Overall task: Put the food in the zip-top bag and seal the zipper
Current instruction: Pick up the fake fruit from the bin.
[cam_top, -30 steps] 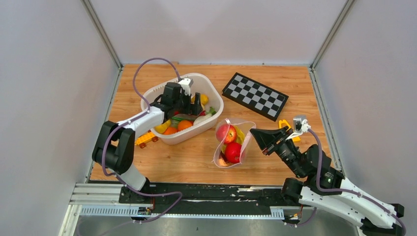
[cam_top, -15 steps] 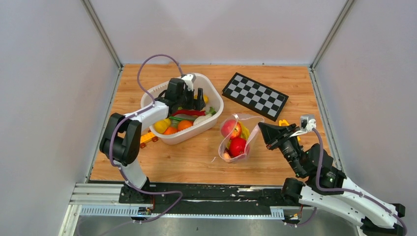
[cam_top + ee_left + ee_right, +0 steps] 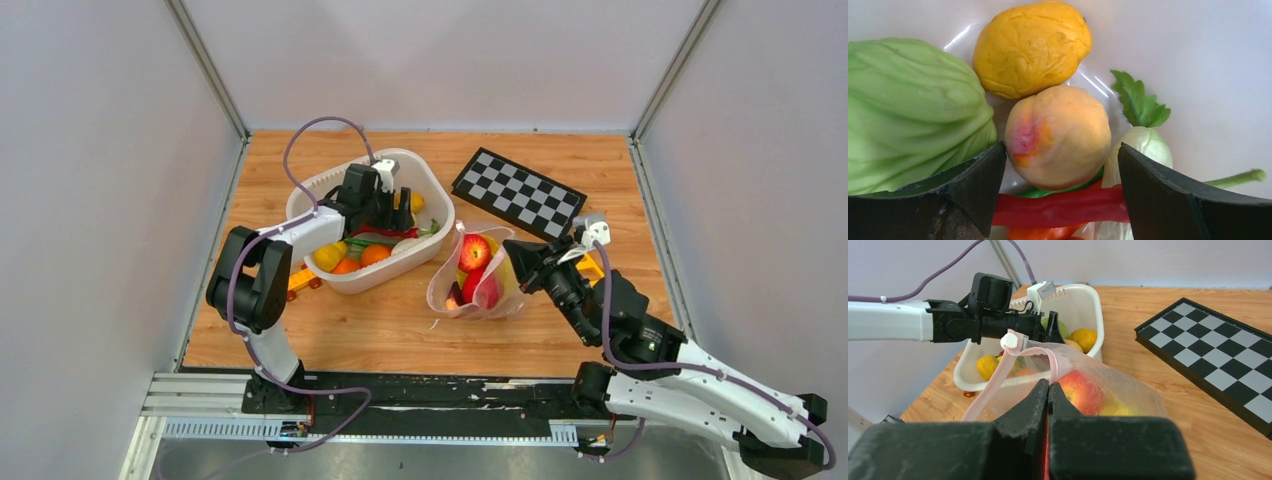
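While the left gripper hangs released inside the white basket at far left, fingers straddling the peach, best to close squarely on the peach's middle, clear of the red chilli beneath, then lift straight up. Right of the basket, the zip-top bag sits mid-table with a red apple inside. The right gripper is clenched on the bag's rim by the zipper; it should hold high and steady so the mouth gapes.
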Controlling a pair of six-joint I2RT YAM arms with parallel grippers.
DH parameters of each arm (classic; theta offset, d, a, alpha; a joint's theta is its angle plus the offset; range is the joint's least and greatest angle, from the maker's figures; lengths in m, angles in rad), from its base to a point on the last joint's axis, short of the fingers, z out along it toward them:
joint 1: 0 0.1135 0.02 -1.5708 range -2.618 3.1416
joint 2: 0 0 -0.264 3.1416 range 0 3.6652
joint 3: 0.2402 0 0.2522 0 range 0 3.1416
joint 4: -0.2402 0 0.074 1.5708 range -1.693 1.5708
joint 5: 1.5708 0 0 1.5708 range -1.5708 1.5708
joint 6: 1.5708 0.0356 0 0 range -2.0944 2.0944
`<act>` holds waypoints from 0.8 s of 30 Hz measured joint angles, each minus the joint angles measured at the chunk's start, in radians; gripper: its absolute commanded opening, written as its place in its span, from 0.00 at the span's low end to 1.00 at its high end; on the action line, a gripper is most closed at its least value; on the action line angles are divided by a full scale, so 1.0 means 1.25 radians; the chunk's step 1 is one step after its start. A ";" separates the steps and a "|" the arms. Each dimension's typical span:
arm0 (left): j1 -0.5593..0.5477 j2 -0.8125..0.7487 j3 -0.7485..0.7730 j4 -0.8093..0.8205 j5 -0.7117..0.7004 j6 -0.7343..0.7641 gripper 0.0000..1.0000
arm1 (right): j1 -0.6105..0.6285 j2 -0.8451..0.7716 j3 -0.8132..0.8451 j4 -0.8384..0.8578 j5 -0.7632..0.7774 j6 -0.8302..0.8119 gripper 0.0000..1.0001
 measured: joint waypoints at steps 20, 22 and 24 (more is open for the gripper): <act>0.003 -0.202 -0.002 -0.037 -0.014 0.007 0.52 | 0.000 0.114 0.060 0.009 -0.050 -0.027 0.00; 0.003 -0.244 -0.002 -0.042 -0.019 0.009 0.52 | 0.000 0.127 0.067 0.009 -0.049 -0.021 0.00; 0.003 -0.288 -0.004 -0.056 -0.024 0.010 0.53 | 0.000 0.142 0.074 0.011 -0.045 -0.015 0.00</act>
